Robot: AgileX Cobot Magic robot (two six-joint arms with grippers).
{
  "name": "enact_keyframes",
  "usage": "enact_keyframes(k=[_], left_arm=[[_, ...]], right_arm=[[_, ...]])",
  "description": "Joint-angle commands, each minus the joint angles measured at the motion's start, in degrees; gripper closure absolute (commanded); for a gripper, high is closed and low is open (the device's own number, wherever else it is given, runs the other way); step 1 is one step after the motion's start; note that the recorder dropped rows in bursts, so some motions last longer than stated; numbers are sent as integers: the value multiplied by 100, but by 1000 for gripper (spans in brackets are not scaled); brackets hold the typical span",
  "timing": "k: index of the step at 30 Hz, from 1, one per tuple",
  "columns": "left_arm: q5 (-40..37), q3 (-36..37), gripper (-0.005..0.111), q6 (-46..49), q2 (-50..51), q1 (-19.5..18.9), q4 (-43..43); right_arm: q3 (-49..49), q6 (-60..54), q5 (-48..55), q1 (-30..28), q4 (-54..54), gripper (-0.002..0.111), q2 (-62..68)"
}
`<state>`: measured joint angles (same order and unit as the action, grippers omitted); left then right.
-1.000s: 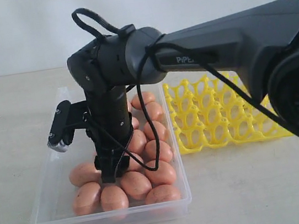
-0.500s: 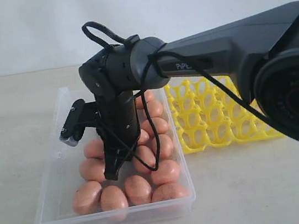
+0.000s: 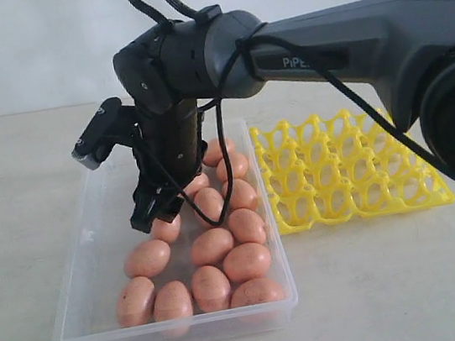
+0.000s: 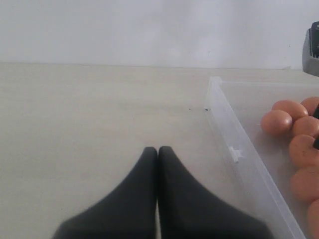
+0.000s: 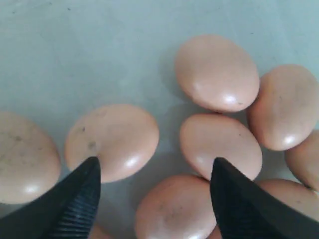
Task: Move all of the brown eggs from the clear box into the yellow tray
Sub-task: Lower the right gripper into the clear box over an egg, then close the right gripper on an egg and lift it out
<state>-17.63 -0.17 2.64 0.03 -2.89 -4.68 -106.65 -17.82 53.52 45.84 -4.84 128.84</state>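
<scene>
Several brown eggs lie in the right half of the clear box, on the left of the exterior view. The yellow tray stands to its right with bare cups. My right gripper reaches across and hangs over the eggs near the middle of the box. It is open in the right wrist view; one egg lies below the gap and nothing is held. My left gripper is shut and empty over bare table beside the box wall.
The right arm's thick dark link spans above the tray. A black cable loops off its wrist, and the wrist camera sticks out over the box's left half. The box floor along the left wall is bare.
The right gripper has risen from among the front eggs and moved toward the back of the box, carrying nothing. The left gripper shows no change.
</scene>
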Motion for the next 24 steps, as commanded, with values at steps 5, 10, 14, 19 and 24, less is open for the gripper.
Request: enact_keyframes(k=[5, 10, 14, 19, 24], left_arm=[[23, 17, 111, -4, -3, 5, -19], [23, 17, 111, -4, -3, 5, -19], [19, 17, 111, -4, -3, 31, -19], [19, 17, 111, -4, -3, 161, -19], [19, 17, 111, -4, -3, 223, -19]], right_arm=[[-31, 2577, 261, -14, -708, 45, -85], [-31, 3229, 438, -14, -698, 54, 3], [-31, 3604, 539, -25, -698, 63, 103], [-31, 3690, 497, -25, -604, 62, 210], [-31, 3690, 497, -25, -591, 62, 308]])
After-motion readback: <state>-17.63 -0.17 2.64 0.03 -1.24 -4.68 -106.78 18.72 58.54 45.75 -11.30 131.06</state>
